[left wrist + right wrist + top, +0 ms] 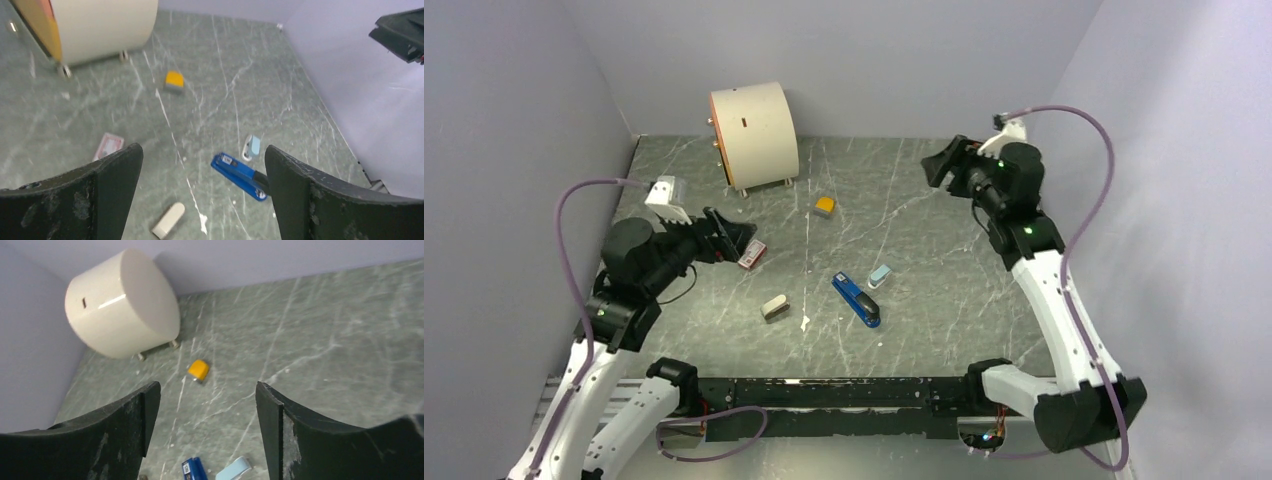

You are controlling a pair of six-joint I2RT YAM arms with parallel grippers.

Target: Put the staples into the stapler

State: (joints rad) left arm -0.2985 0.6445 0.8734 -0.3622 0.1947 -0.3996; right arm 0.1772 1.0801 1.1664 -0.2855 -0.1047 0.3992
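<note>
The left tool (736, 237) hangs released, jaws wide and empty, high above the table near a small red-and-white cardboard box (751, 255) on the green marbled surface (924, 230). Nearer the arms lies a beige-grey little block (774, 307). Beside it is a pale sliver (805, 322), too small to tell whether it is the staples. The slim blue stapler with black grip (856, 300) lies closed, mid-surface and angled, with a small pale-blue block (880, 275) just beside it. At far right the right tool (941, 163) hovers high, also spread and empty. The step in hand looks like opening the stapler: best to pin its base with one tool and lift the top half with the other.
</note>
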